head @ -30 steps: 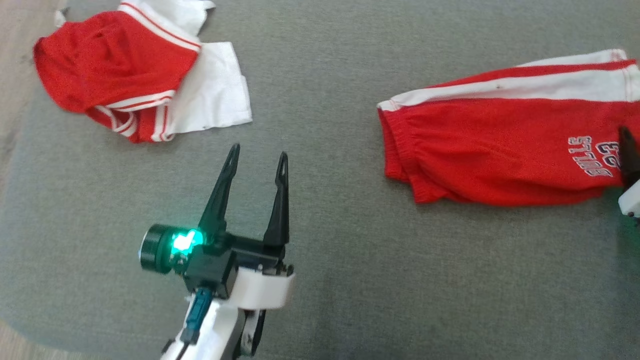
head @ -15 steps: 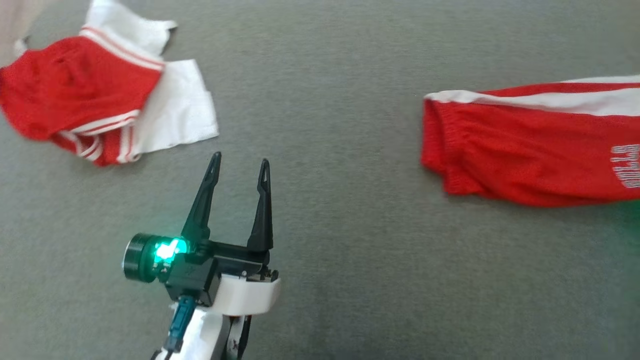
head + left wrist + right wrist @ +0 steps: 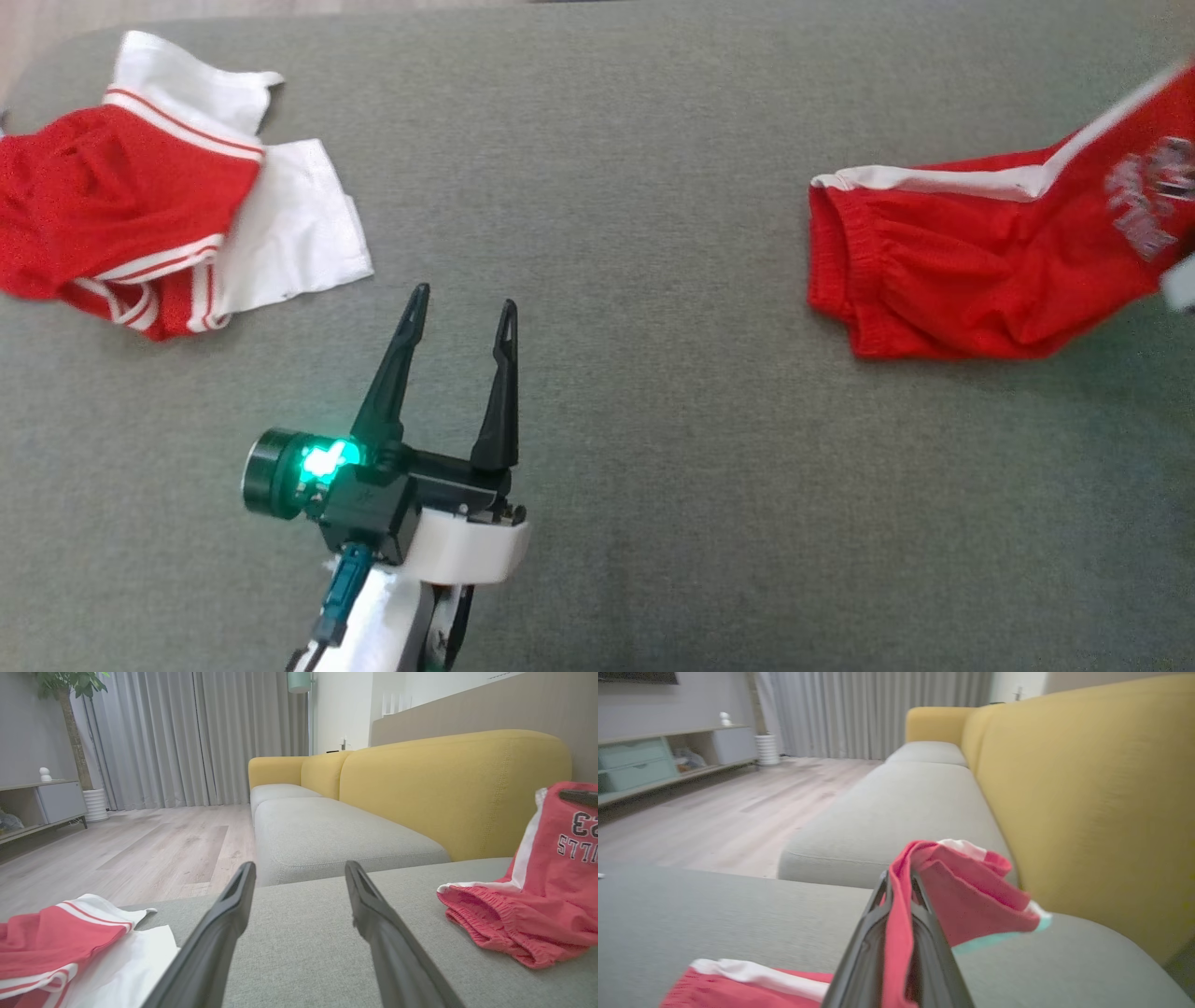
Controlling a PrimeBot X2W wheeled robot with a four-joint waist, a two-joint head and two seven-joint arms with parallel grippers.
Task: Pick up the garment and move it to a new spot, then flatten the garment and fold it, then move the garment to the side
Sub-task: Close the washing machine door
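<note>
Red shorts with white side stripe at right of the head view, waistband end lying on the grey sofa cushion, other end raised toward the upper right corner, printed lettering there blurred. In the right wrist view, right end effector is clamped on a fold of the red fabric, cloth pinched between both fingers and draping over to the right. Left wrist view has the shorts at right, hanging up off the cushion, a dark finger at their top edge. Left end effector at lower centre-left of the head view, fingers spread apart, nothing between them, well apart from the shorts, green light on its wrist. Second red-and-white garment crumpled at upper left on the same cushion. Yellow backrest behind, wood floor and grey curtains further back
</note>
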